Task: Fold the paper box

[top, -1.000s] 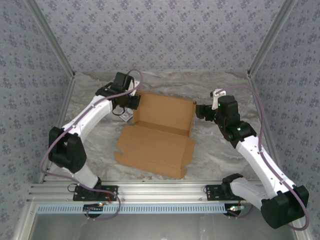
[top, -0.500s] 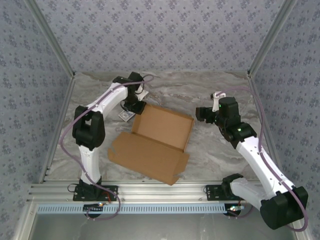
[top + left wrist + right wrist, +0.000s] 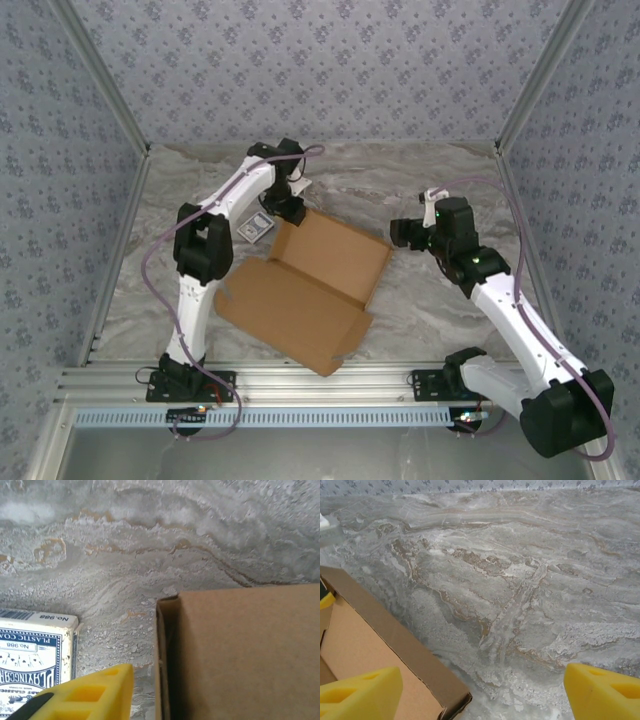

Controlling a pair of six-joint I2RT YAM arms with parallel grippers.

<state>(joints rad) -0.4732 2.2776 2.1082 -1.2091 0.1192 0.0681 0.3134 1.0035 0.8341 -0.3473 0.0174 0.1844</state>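
Tan cardboard: the paper box (image 3: 300,290) lay mid-bench, skewed, with its right end nearer the arm bases than its left. The far half showed raised side walls and the near half lay flat as one broad flap. The flap's nearest corner came close to the rail at the near edge of the bench (image 3: 450,300); from above I could not tell whether it touched.

Left pincer (image 3: 290,208) sat at the box's far-left corner, just beside a blue-and-white card pack (image 3: 255,229). In the left wrist view one yellow finger (image 3: 85,695) hung over the narrow strip of bench between the pack and the box's upright corner edge. Spread or pressed together: partly spread.

Right pincer (image 3: 400,232) hovered just off the box's far-right corner. Its fingers (image 3: 360,692) were spread wide and pinched nothing, with the box's corner in view between them.

Open room: bare marbled bench right of the box and along the far wall. The left side was tighter because of the pack.
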